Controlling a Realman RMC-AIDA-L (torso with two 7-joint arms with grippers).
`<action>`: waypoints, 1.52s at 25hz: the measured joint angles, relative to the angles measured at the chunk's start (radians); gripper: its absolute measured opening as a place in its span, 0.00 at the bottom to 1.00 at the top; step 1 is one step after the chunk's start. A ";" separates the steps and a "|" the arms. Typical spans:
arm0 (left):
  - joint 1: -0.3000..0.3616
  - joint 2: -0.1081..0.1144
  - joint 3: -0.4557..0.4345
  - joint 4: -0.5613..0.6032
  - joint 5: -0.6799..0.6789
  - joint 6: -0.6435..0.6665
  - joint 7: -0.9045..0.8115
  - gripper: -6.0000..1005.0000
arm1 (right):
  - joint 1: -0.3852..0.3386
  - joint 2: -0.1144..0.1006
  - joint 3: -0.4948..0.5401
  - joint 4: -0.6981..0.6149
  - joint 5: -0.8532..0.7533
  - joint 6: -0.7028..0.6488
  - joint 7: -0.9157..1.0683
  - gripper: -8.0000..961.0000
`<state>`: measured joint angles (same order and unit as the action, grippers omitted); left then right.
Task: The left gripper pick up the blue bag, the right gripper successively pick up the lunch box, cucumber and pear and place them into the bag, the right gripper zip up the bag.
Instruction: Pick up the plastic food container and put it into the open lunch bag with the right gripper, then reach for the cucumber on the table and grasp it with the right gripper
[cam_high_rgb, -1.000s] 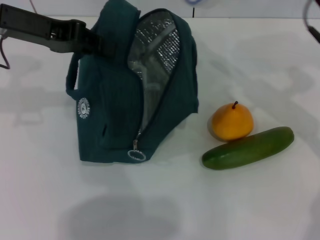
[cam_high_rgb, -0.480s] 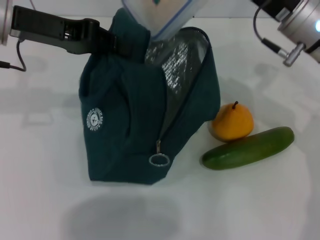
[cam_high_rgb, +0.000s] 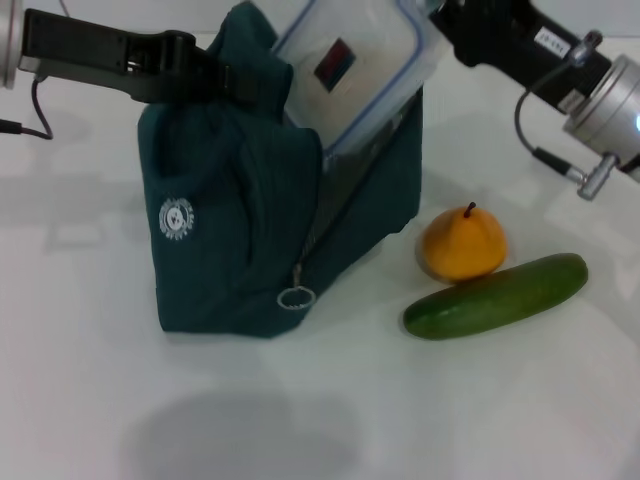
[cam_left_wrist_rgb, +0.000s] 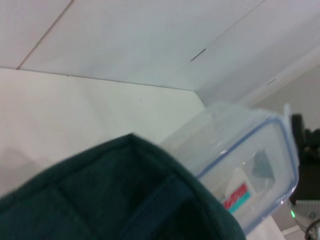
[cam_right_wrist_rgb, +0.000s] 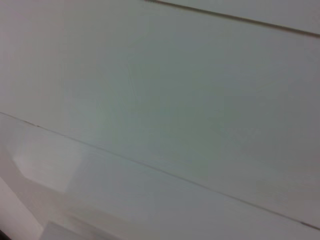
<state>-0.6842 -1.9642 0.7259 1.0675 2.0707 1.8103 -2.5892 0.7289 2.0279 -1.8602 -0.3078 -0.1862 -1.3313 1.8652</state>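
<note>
Right now your biggest item, the blue bag (cam_high_rgb: 240, 230), stands on the white table (cam_high_rgb: 320, 420) toward the robot's left, its mouth open at the top and its metal ring zipper pull (cam_high_rgb: 295, 298) hanging low on the front seam. The left gripper (cam_high_rgb: 215, 80) reaches in from the left edge and is clamped onto the bag's upper edge, holding it upright. The left wrist view shows the same dark fabric rim (cam_left_wrist_rgb: 125, 200) close up.

Next, look at the lunch box (cam_high_rgb: 350, 75): it sits tilted in the bag's opening, lower end inside, upper end sticking out, with its red-and-teal label facing up. The right gripper (cam_high_rgb: 440, 20) comes in from the upper right and meets the box's upper corner; you cannot tell from these views how wide its fingers are or whether they grip the box. From the left wrist camera the box (cam_left_wrist_rgb: 250, 170) shows beside the bag's rim.

On the table to the bag's right lies the cucumber (cam_high_rgb: 495, 297), and the pear (cam_high_rgb: 462, 245) stands just behind it, touching it.
</note>
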 joint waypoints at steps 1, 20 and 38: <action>0.000 -0.001 0.000 0.000 0.000 0.000 0.000 0.05 | -0.001 0.000 -0.009 0.000 0.000 0.003 -0.001 0.15; -0.011 -0.001 0.007 -0.073 -0.013 0.001 0.034 0.05 | 0.002 0.000 -0.118 -0.030 0.005 0.192 -0.074 0.17; -0.003 0.007 0.002 -0.068 -0.006 0.000 0.035 0.05 | -0.052 -0.050 0.002 -0.005 0.059 0.015 -0.199 0.60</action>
<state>-0.6871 -1.9571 0.7281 1.0000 2.0644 1.8106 -2.5540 0.6767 1.9782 -1.8585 -0.3131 -0.1274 -1.3162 1.6662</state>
